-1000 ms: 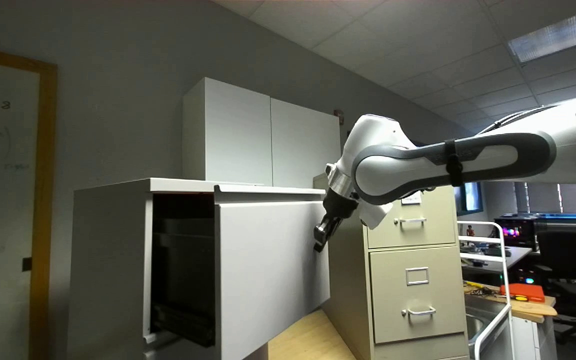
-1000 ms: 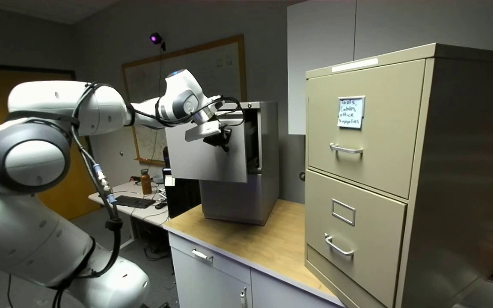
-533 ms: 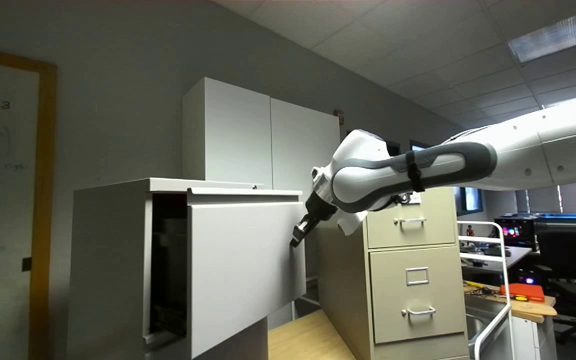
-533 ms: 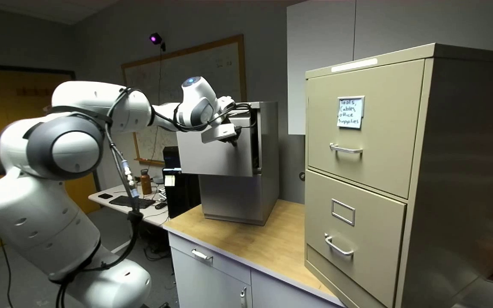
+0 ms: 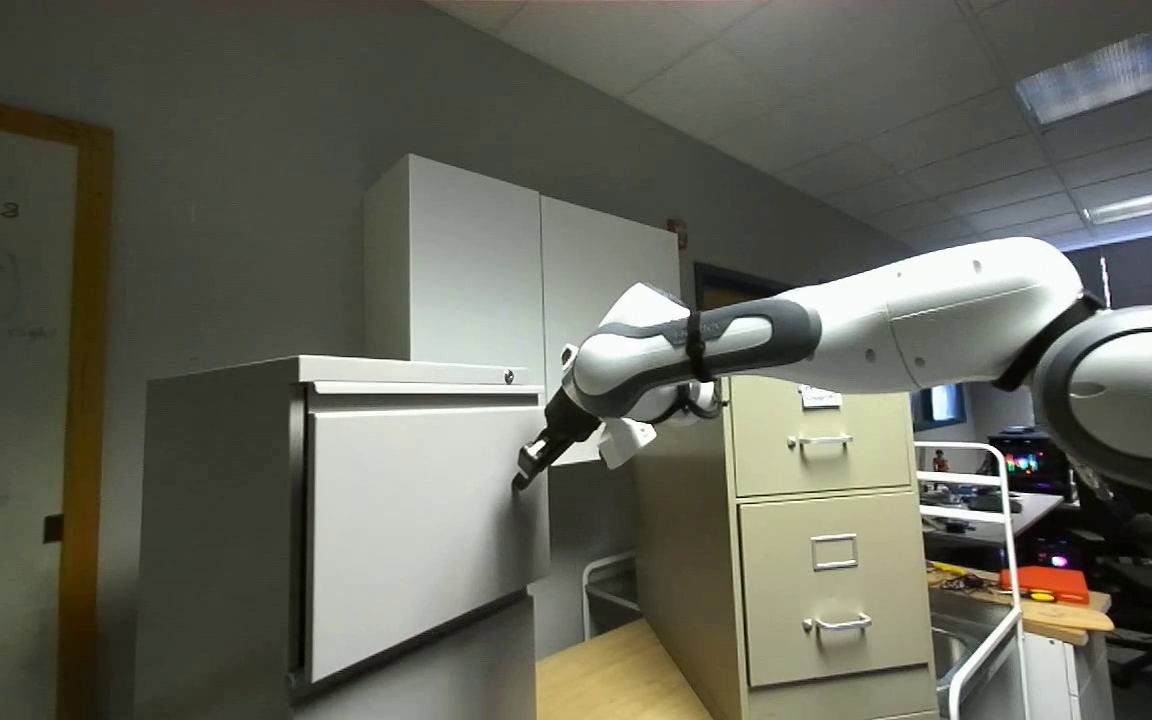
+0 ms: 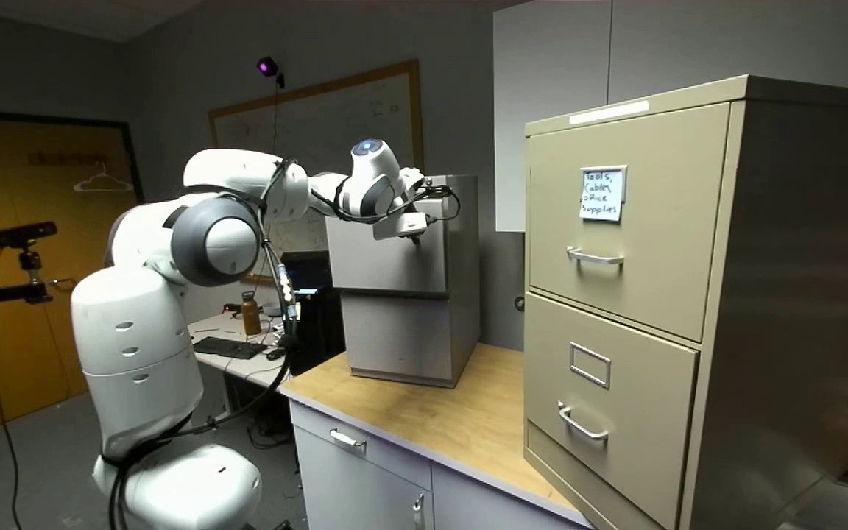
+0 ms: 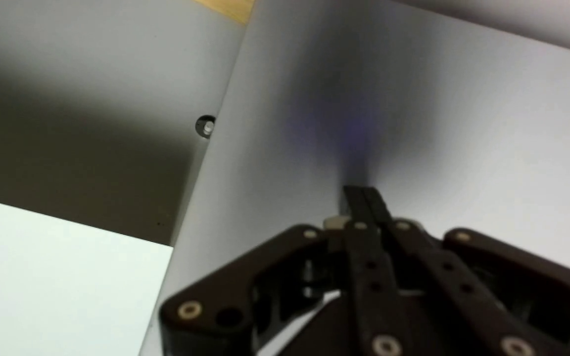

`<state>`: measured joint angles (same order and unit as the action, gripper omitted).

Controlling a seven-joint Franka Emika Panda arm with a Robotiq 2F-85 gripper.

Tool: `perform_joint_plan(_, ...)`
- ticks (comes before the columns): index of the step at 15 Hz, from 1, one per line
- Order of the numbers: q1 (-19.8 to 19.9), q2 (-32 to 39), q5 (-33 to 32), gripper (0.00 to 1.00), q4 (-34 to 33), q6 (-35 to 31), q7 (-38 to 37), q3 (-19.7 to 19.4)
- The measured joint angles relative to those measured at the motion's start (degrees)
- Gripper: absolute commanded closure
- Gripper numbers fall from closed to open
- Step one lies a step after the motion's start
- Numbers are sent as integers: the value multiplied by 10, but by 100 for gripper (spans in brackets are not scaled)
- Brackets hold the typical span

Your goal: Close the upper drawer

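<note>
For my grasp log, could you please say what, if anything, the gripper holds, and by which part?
Nothing is held: the gripper is shut, its fingertips apparently against the front of the upper drawer.

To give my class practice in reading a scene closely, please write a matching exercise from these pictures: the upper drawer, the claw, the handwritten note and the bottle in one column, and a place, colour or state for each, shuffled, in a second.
Column one
1. upper drawer
2. claw
3. handwritten note
4. bottle

Column two
A. fixed high on the beige filing cabinet
B. orange-brown, standing on a desk
C. almost shut, its front slightly proud of the grey cabinet
D. tips together

Right pairs: 1-C, 2-D, 3-A, 4-B
</note>
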<state>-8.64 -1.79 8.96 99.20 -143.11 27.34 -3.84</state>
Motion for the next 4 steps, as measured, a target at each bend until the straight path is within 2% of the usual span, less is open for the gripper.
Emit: perform_joint_plan(4, 14, 68, 0, 100, -95, 36, 0, 23)
